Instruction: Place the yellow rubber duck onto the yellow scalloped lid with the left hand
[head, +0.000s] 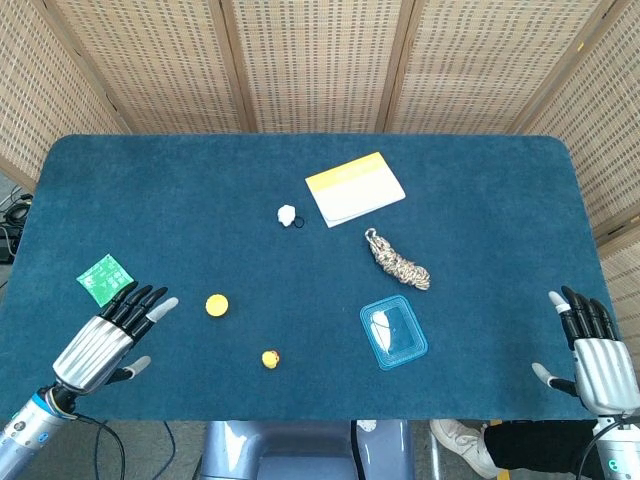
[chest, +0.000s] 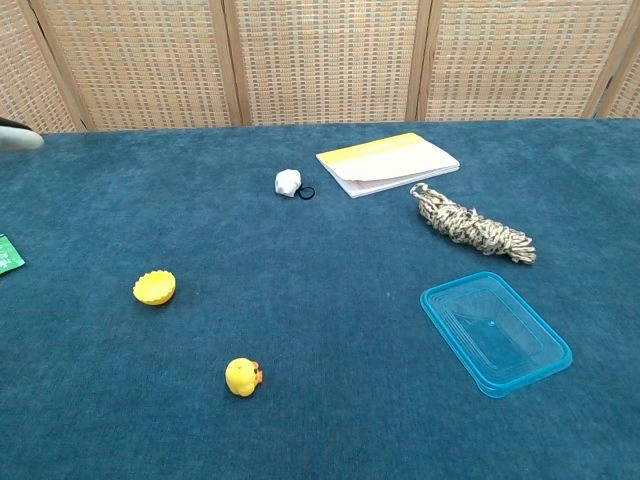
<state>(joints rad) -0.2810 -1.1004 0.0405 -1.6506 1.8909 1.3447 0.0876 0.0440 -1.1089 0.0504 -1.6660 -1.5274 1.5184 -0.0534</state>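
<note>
Writing: none can be read; the small green square packet (head: 104, 279) has pale marks on it, too small to make out.
Left hand: the left hand (head: 104, 341) is over the near left part of the blue carpet-covered desk (head: 480, 190), with its fingers (head: 140, 300) straight and spread apart, pointing up and to the right toward the lid. It holds nothing.
Right hand: the right hand (head: 598, 358) is at the near right edge of the desk, fingers straight and apart, pointing away from the robot. It holds nothing.
Duck: the small yellow rubber duck (chest: 242, 377) sits on the desk near the front edge, well apart from both hands.
Lid: the round yellow scalloped lid (chest: 154, 288) lies on the desk, near the duck, further back and to the left. It is just past the left fingertips in the head view.
Other things: a clear blue plastic box lid (head: 393, 332) lies right of the duck. A bundle of tan braided rope (head: 398, 260) lies behind it. A white booklet with a yellow strip (head: 354, 188) lies further back. A small white crumpled ball (head: 286, 214) sits beside a tiny black ring (head: 299, 222).
</note>
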